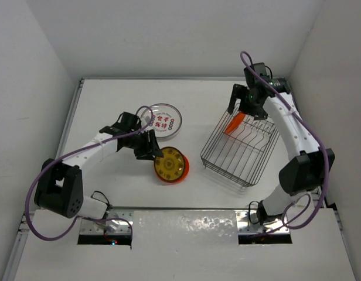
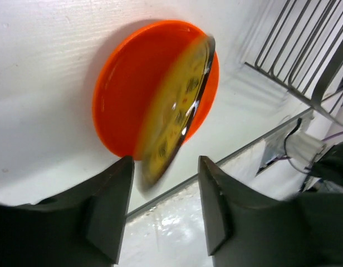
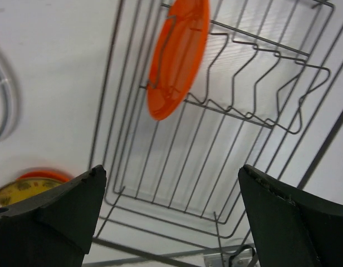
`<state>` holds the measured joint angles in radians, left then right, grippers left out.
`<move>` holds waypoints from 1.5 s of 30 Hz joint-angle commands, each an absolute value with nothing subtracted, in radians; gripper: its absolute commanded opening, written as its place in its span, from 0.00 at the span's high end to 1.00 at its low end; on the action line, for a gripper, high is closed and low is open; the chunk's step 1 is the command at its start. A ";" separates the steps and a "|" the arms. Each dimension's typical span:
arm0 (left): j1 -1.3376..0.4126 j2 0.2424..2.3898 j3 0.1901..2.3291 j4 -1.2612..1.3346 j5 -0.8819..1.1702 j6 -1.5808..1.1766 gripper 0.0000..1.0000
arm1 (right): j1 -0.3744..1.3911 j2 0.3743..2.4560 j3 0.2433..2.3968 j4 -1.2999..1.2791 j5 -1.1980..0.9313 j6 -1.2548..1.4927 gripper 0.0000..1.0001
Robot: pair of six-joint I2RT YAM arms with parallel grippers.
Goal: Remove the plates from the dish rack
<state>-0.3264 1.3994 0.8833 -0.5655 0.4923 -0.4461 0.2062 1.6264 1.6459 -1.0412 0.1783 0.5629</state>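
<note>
Left hand (image 2: 165, 167) fingers apart either side of yellow plate (image 2: 174, 111) edge; right hand (image 3: 171, 175) spread wide above dish rack (image 1: 236, 155).
Yellow plate leans, blurred, on orange plate (image 2: 132, 83) on tabletop (image 1: 110, 105), lower centre; second orange plate (image 1: 233, 124) upright in rack, upper right; white lettered plate (image 1: 163, 121) upper centre.

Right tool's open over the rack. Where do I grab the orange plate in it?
Probably its upper rim, right tool coming down from above. The orange plate stands on edge, leaning against the dish rack dividers, so only that thin rim is free to straddle.
</note>
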 commanded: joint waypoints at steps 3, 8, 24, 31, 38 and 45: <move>-0.331 1.362 0.882 -0.543 0.469 -0.419 0.32 | 0.207 1.693 1.698 -1.078 0.377 0.564 0.01; -0.331 1.359 0.960 -0.613 0.410 -0.413 0.01 | 0.206 1.815 1.753 -1.063 0.448 0.594 0.01; -0.331 1.316 1.161 -0.788 0.284 -0.337 0.00 | 0.207 2.020 1.798 -1.043 0.572 0.658 0.86; -0.331 1.335 1.186 -0.790 0.287 -0.330 0.00 | 0.184 2.091 1.966 -1.133 0.652 0.673 1.00; -0.331 1.344 1.244 -0.793 0.270 -0.333 0.00 | 0.153 2.122 2.146 -1.215 0.637 0.687 1.00; -0.330 1.406 1.463 -0.740 0.403 -0.373 0.00 | 0.156 1.898 2.090 -1.206 0.617 0.621 1.00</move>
<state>-0.3264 1.3907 1.3567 -0.8204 0.3157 -0.3508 0.1402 2.1040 2.1124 -1.2114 0.6102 0.6567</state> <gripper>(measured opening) 0.999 0.042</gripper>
